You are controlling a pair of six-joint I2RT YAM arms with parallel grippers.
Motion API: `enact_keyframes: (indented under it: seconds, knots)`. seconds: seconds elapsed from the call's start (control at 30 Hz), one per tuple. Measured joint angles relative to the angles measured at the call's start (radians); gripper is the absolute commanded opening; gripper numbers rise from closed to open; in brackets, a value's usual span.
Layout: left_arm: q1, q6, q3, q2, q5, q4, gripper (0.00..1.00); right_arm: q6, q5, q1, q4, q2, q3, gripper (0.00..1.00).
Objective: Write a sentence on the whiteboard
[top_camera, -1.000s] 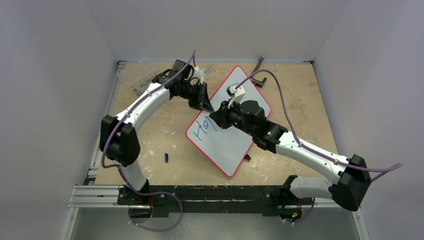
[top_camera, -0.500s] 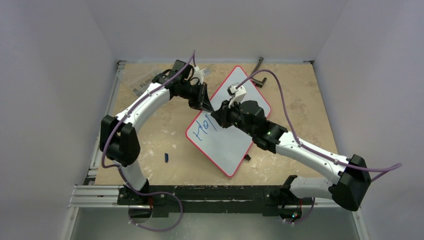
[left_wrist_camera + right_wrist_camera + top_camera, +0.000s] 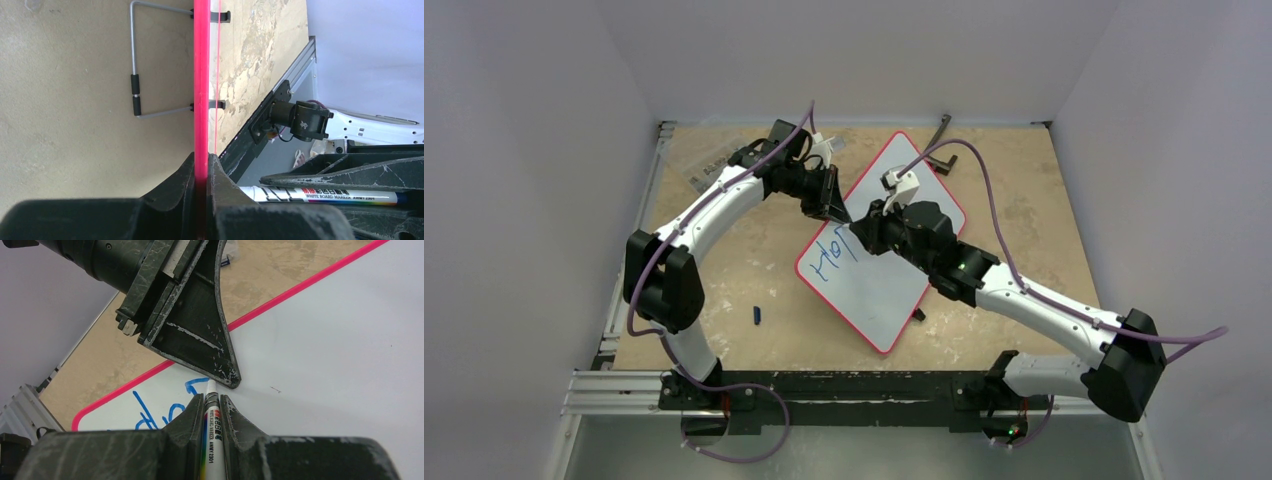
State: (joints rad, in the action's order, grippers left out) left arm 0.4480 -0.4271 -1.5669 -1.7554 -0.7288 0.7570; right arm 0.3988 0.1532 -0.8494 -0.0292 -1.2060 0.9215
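The whiteboard (image 3: 876,292) lies at an angle mid-table, white with a thin red rim (image 3: 201,75). My left gripper (image 3: 836,213) is shut on its upper left edge; in the left wrist view the jaws (image 3: 202,165) pinch the rim. My right gripper (image 3: 861,236) is shut on a white marker (image 3: 212,427), whose tip (image 3: 210,386) touches the board just below the left gripper's finger (image 3: 200,335). The sentence stands as a few blue letters (image 3: 832,262) near the board's left corner, partly hidden behind my right fingers (image 3: 165,410).
A blue marker cap (image 3: 757,315) lies on the table left of the board. A clear packet (image 3: 709,162) sits at the back left, black tools (image 3: 941,140) at the back. A wire stand (image 3: 135,95) and black clips (image 3: 220,16) show under the board.
My right gripper has crept slightly right and back with the marker, extending the blue stroke a little. The left gripper and board have not moved.
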Motion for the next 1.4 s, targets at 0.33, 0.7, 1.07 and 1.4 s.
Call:
enact_keyframes:
  seconds: [0.33,0.7,1.07,1.4]
  knots:
    - [0.0,0.0,0.0,0.0,0.0,0.0,0.0,0.0,0.025,0.001,0.02,0.024,-0.031,0.0]
    - [0.0,0.0,0.0,0.002,0.0,0.0,0.0,0.001,0.011,0.005,0.028,0.062,-0.074,0.0]
    - [0.0,0.0,0.0,0.007,0.002,0.003,0.0,-0.009,-0.057,0.006,0.013,0.075,-0.09,0.0]
    - [0.0,0.0,0.0,0.016,0.01,0.008,0.0,-0.019,-0.121,0.006,-0.005,0.074,-0.09,0.0]
